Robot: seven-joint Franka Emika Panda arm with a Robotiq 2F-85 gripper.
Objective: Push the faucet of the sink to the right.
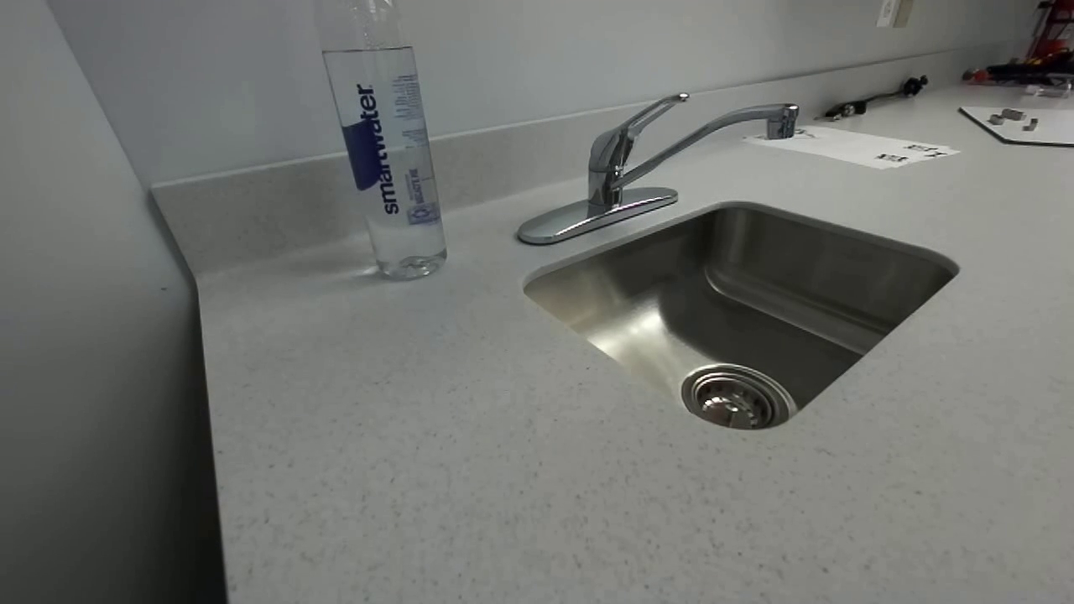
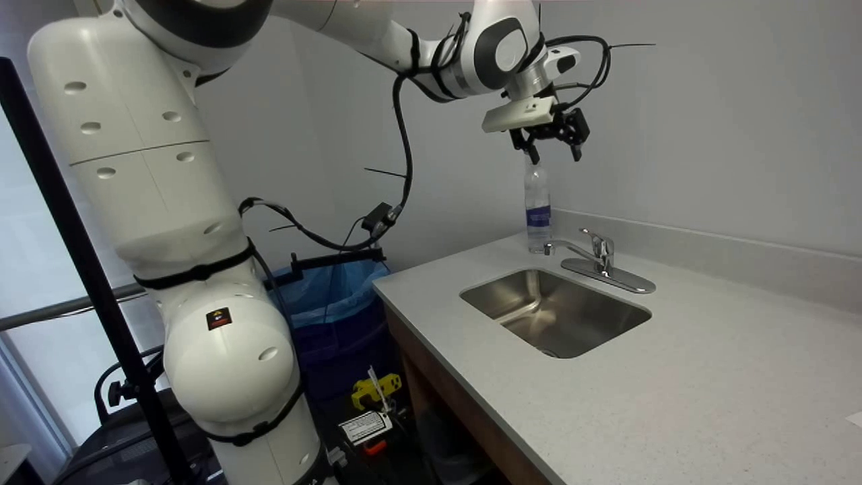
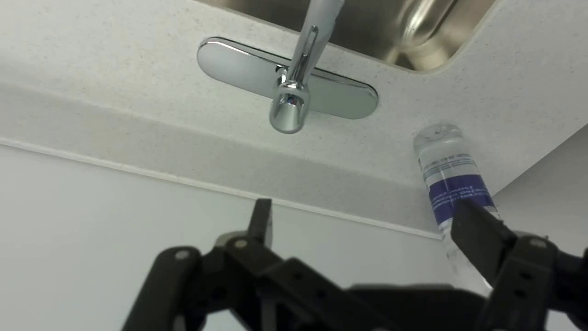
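A white, jointed robot arm (image 2: 148,209) holds a black two-fingered gripper (image 2: 555,157) high above a pale grey, speckled countertop (image 1: 419,453). The jaws stand wide apart, gripping nothing. Below, well apart from them, a small silver metal faucet (image 1: 606,172) rises behind a rectangular stainless-steel sink (image 1: 772,323), its curved spout (image 1: 713,126) reaching out toward the basin.

The likeliest trouble is a tall, clear, blue-labelled plastic water bottle (image 1: 390,159), upright near the faucet. In the wrist view one finger (image 3: 480,236) overlaps it; whether they touch cannot be told. A descent on that side could knock it over. The spread fingers might also catch the lever handle (image 1: 659,111) instead of the spout, perhaps starting the water, and a fingertip could slide off the slick, rounded metal.

The faucet is mirror-bright, its base plate (image 3: 342,95) a long, flat oval. The sink has a duller sheen, rounded corners and a ringed, circular drain (image 1: 737,398). The countertop looks hard and matte. The bottle's slim shape suggests that it would topple rather than slide if struck high.
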